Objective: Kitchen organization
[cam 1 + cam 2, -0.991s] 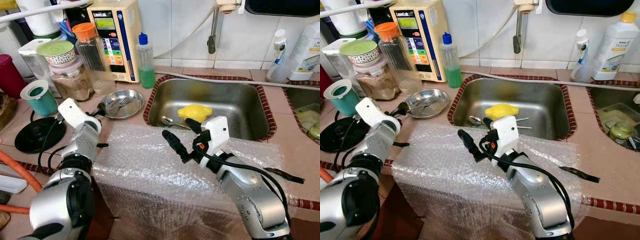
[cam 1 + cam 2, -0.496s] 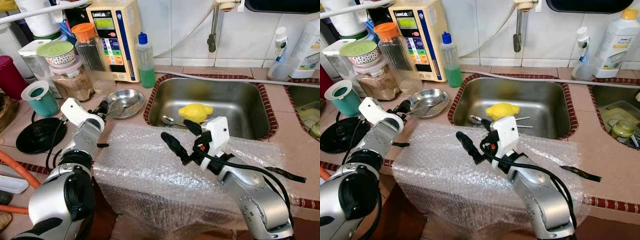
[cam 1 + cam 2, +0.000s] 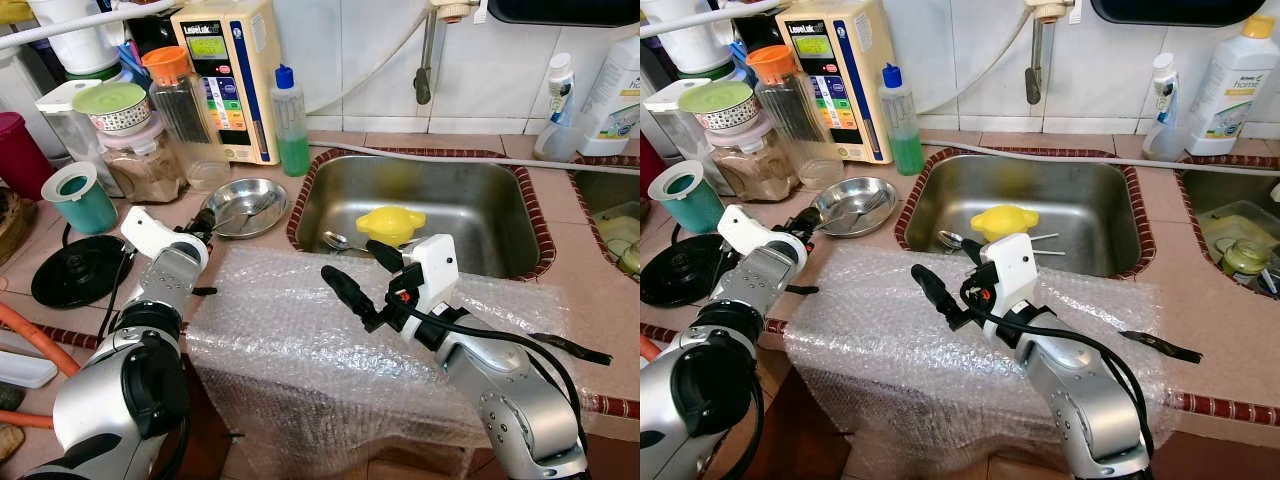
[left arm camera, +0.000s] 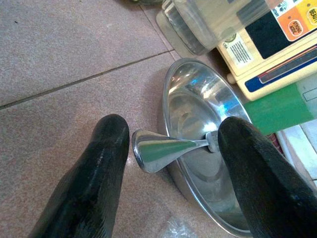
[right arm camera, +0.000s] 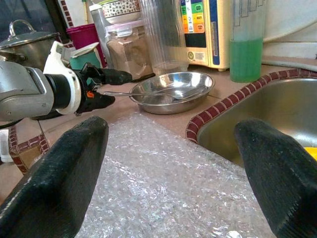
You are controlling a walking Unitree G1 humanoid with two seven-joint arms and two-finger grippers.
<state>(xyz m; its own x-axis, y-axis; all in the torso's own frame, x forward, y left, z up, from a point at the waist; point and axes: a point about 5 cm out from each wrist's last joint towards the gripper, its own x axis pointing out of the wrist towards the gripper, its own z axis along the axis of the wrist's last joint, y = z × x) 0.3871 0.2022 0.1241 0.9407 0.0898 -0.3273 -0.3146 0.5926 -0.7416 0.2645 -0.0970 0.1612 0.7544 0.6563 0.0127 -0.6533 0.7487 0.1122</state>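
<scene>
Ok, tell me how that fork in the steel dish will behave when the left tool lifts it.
The thin polished metal fork looks stiff and light, but probably slippery between the open left tool's smooth black fingers. Its tined end rests in the shallow round steel dish, so lifting may tip or scrape it.

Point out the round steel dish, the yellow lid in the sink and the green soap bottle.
Round steel dish (image 3: 252,207), left eye view, inner base.
Yellow lid (image 3: 391,223), left eye view, top.
Green soap bottle (image 3: 903,140), right eye view, body.
</scene>
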